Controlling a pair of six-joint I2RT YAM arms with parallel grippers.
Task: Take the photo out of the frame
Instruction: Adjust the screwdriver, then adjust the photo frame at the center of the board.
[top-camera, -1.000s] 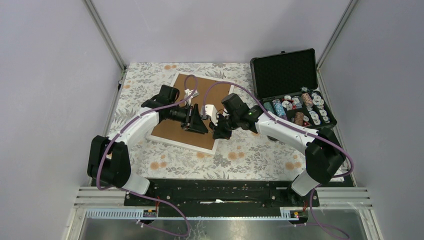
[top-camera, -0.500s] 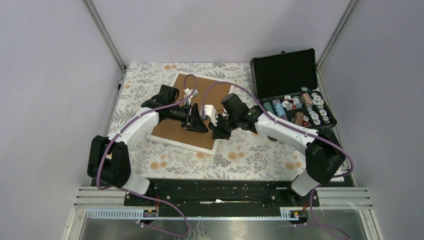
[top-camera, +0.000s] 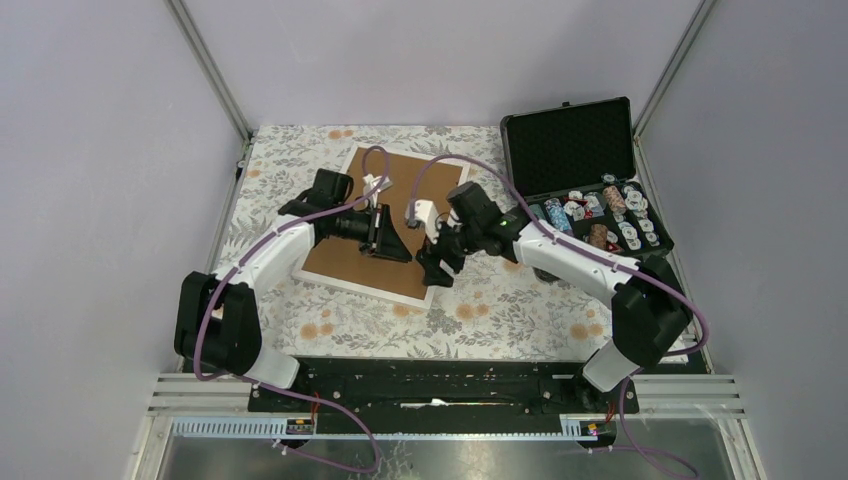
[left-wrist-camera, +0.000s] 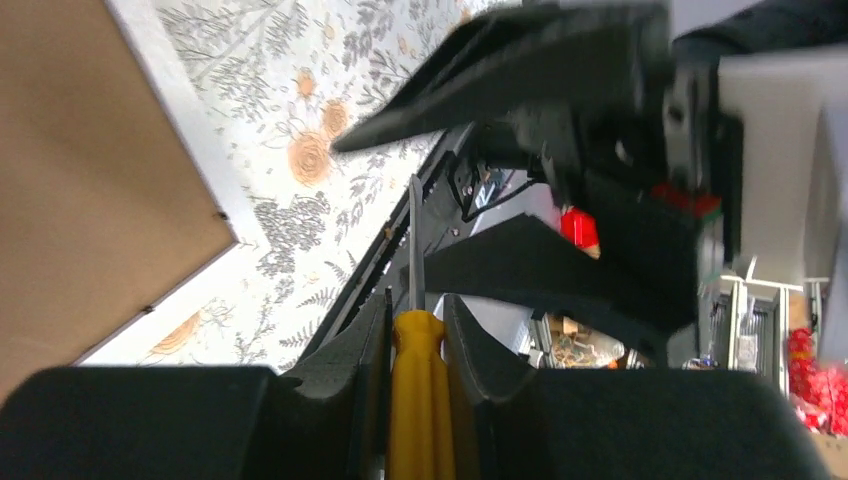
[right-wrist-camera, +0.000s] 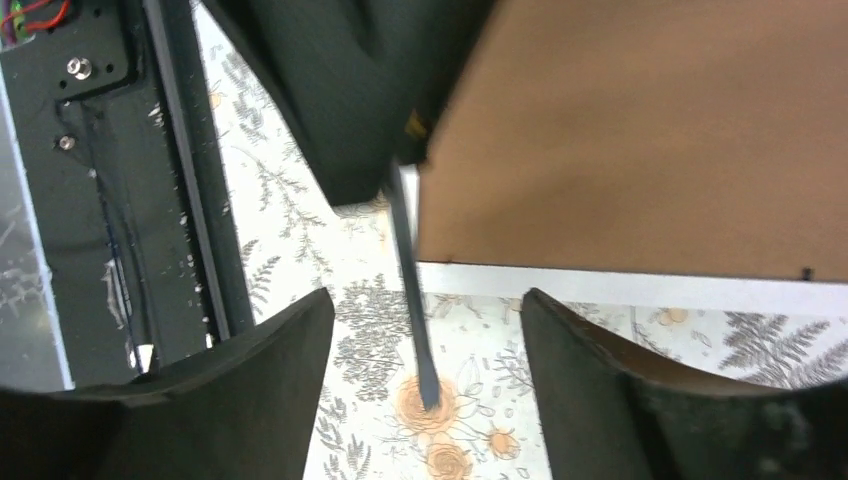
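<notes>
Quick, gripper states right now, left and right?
Left gripper: shut on the yellow-handled screwdriver.
Right gripper: open, holding nothing.

A: We see two arms, L arm (top-camera: 270, 250) & R arm (top-camera: 575, 262): white shells, black joints.
B: Same here. A purple cable (top-camera: 440, 159) loops along each, and we've got chunky black bases (top-camera: 220, 325).
A: To us the fingers (right-wrist-camera: 250, 400) look matte black, tapered wedges w/ curved inner edges.
B: Yep, we agree. The wrist housing (left-wrist-camera: 770, 150) is black.
</notes>
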